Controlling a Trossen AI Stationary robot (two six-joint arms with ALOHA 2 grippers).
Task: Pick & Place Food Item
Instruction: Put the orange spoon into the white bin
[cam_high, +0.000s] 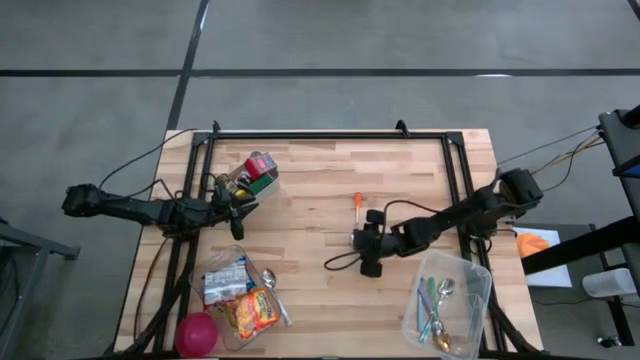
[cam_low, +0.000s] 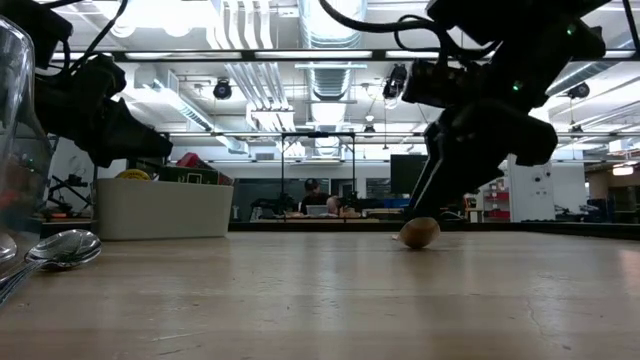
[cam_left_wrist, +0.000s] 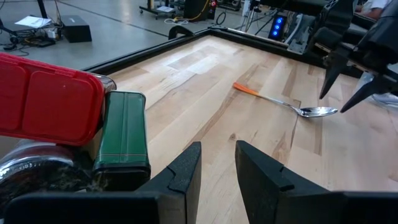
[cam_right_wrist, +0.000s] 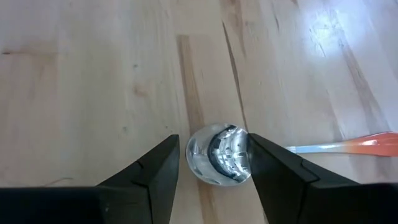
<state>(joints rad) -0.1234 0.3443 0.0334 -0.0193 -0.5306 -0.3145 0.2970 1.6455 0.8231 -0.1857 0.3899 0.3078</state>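
Right fingers (cam_right_wrist: 155, 171) apart, straddling spoon (cam_right_wrist: 219, 154)

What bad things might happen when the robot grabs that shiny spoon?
1. The right gripper stands open around the spoon bowl. That round, smooth bowl might slip out when the fingers close.
2. The spoon lies flat on the table, so the fingertips could scrape the wood or push the spoon away.

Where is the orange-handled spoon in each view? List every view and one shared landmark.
High view: spoon at table centre.
Low view: probably the rounded shape, right of centre.
Left wrist view: far across the table.
Right wrist view: bowl between the fingers.
Landmark: right gripper straddling its bowl.
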